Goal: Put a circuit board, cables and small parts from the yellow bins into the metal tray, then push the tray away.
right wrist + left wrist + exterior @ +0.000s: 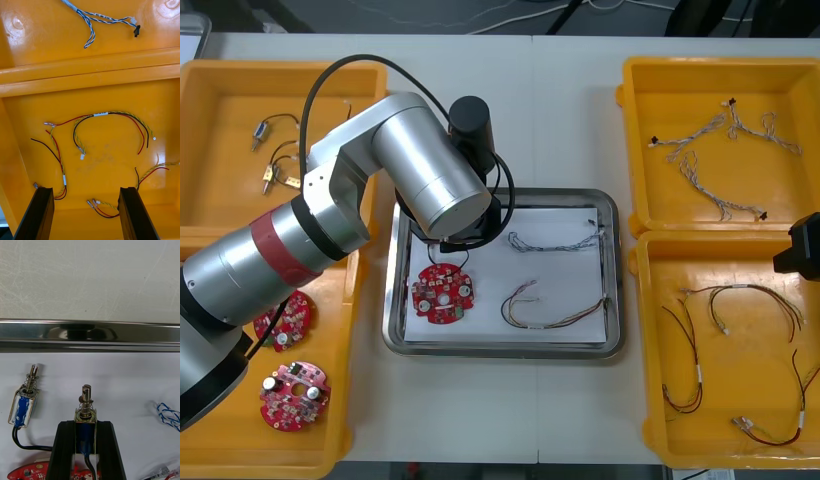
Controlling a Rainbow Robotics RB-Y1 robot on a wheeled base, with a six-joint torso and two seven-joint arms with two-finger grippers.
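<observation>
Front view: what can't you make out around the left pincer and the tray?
- Left pincer and the small metal part it grips: hidden in the front view under the left arm.
- Second small metal part lying in the metal tray: under that arm too.
- Right arm, over the right yellow bins: cut off by the front view's right edge.

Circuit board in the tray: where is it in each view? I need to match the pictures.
Front view: circuit board in the tray's near left corner.
Left wrist view: its red edge beside the left fingers, which grip a small part.
Right wrist view: open right fingers over the near right bin's cables instead.
Shared landmark: the tray's blue and white cable.
</observation>
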